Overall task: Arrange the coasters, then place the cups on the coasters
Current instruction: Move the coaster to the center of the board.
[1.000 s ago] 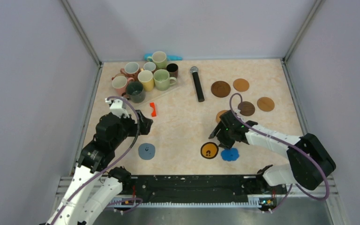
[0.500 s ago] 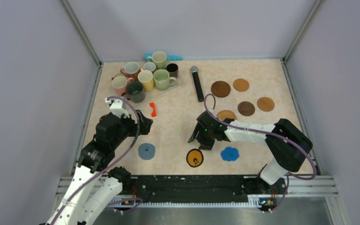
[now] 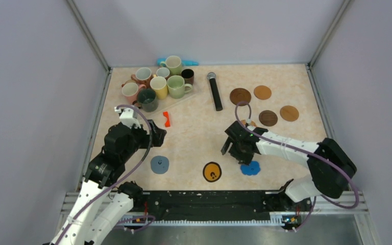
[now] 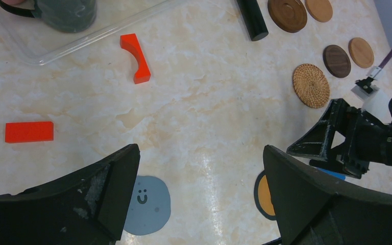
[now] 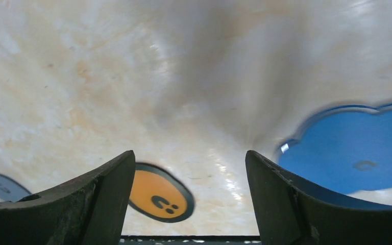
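right claw (image 5: 189,158) is backing off the yellow coaster (image 3: 212,171), hanging open and empty; left claw (image 4: 200,153) is hovering open too.

1. Grey-blue coaster (image 3: 160,164), black-and-yellow coaster (image 3: 213,171), blue scalloped coaster (image 3: 250,168): flat, in a rough row near the front edge, apart from one another.
2. Large dark coaster (image 3: 240,96), small dark coaster (image 3: 268,118), tan coasters (image 3: 262,92): flat, loosely grouped at far right. Woven coaster (image 4: 311,85) lies near them.
3. Cups (image 3: 158,87): eight counted, upright, packed together in the far left corner. Colours: pink, dark green, yellow, pale green, white, dark.
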You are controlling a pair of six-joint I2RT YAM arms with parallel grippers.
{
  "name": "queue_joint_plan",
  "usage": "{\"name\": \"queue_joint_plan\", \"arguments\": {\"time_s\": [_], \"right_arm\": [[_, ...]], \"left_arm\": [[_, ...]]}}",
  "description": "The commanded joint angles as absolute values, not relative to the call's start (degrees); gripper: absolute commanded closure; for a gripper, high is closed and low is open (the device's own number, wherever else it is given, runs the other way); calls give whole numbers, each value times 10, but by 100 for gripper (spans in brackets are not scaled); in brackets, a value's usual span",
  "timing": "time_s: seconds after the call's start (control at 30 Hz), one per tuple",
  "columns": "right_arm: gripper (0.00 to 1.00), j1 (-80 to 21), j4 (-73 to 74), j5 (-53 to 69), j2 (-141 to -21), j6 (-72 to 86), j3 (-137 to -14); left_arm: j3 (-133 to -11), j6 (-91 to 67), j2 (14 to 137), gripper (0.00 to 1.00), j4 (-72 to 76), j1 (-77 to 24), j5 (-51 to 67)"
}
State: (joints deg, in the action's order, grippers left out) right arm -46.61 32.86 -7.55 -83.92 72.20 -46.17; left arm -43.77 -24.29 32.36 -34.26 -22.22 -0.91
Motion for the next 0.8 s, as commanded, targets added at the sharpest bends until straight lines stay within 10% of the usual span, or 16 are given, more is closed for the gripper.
{"name": "queue_joint_plan", "arguments": {"time_s": [0.0,0.2,0.77], "right_arm": [[18,-435,424,-143,-764,731,-435],[6,-412,486,-181,-702,749,-406],[10,-396,500,-163,-691,766,-359]], "left_arm": [[-434,-242,314,4,-317,-224,-6],[-434,-243,313,4,-318,-224,-6],[-434,-243,317,4,-317,-224,-3]]}}
